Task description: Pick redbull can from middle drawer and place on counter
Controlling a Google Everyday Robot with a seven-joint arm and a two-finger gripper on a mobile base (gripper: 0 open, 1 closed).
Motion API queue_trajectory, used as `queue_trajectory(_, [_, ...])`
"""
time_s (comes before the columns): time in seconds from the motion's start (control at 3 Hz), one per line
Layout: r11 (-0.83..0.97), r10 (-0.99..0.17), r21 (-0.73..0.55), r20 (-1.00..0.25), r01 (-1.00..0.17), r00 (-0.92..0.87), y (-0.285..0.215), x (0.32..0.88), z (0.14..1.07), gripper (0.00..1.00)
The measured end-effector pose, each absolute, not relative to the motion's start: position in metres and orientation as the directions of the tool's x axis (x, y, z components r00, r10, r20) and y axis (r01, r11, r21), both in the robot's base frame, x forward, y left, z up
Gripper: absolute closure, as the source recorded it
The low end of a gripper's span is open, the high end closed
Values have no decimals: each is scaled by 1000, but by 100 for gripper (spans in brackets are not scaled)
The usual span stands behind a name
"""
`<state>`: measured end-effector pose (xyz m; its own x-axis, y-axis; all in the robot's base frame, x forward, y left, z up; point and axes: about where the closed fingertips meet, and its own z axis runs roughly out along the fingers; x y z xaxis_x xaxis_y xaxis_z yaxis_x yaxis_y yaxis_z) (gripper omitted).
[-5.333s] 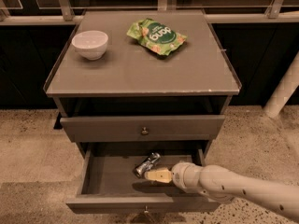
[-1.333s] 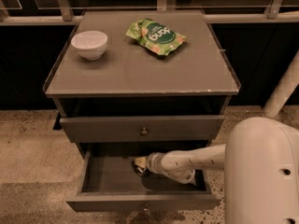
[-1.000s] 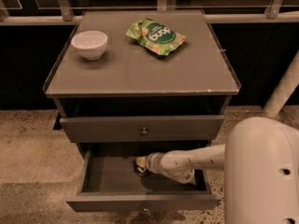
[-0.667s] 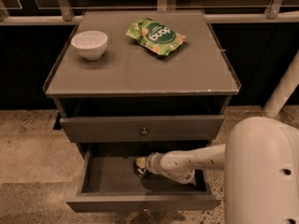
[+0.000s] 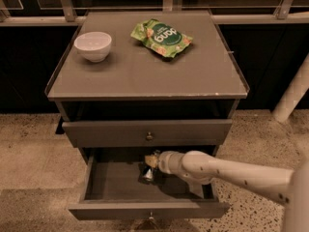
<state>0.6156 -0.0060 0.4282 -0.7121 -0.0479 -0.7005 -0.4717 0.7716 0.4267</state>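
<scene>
Inside the shallow grey-brown middle drawer (image 5: 113, 183), the slim silver-blue redbull can (image 5: 147, 174) is met by the claw (image 5: 151, 161), grip undiscernible; it could be knocked against the shut drawer (image 5: 106, 132) above.

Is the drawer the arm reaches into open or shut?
Open: the drawer is pulled out, its floor showing, with the gripper at the can inside it.

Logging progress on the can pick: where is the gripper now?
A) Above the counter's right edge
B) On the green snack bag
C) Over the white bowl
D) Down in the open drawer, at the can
D: the gripper reaches into the open middle drawer, right at the redbull can, well below the counter.
</scene>
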Motion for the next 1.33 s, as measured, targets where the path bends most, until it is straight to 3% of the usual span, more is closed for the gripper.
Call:
queue_trajectory(0.67, [688,-47,486,-712,-540,-701,-75,605,485,100])
queue_trajectory(1.33, [589,-172,536,-648,-604,-742,-80,582,490,100])
